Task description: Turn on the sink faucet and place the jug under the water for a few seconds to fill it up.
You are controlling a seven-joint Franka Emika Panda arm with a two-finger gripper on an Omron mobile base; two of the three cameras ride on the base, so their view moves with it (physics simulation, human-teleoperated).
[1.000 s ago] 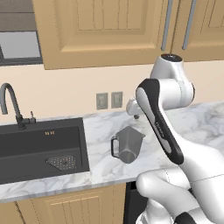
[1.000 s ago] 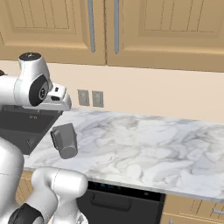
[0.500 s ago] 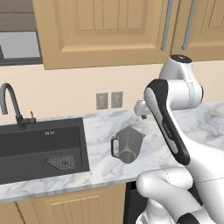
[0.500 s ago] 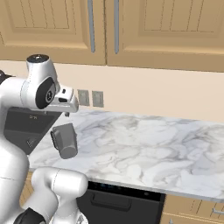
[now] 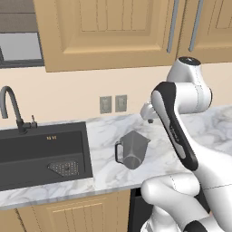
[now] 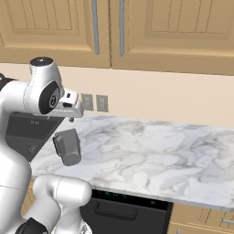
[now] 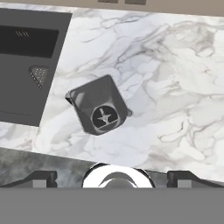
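The grey faceted jug [image 5: 132,150] [image 6: 67,146] stands upright on the marble counter, just right of the black sink [image 5: 27,156], its dark handle turned toward the basin. My gripper [image 5: 149,117] [image 6: 71,118] hangs well above the jug, slightly toward the counter's front edge, pointing down. From above, the jug [image 7: 97,109] lies near the middle of the hand view with the sink [image 7: 22,87] to its left, and the gripper [image 7: 112,178] is open with nothing between its fingertips [image 7: 41,176]. The dark gooseneck sink faucet [image 5: 11,105] rises behind the basin. The water is out of view.
Inside the basin lies a perforated drain plate [image 5: 65,167]. Two wall outlets [image 5: 113,103] sit on the backsplash behind the jug. Wooden cabinets [image 6: 137,27] hang above. The marble counter [image 6: 160,155] stretches far to the right of the jug.
The arm has swung a little to the right, carrying the hand closer over the jug. The jug has not moved and the gripper stays open.
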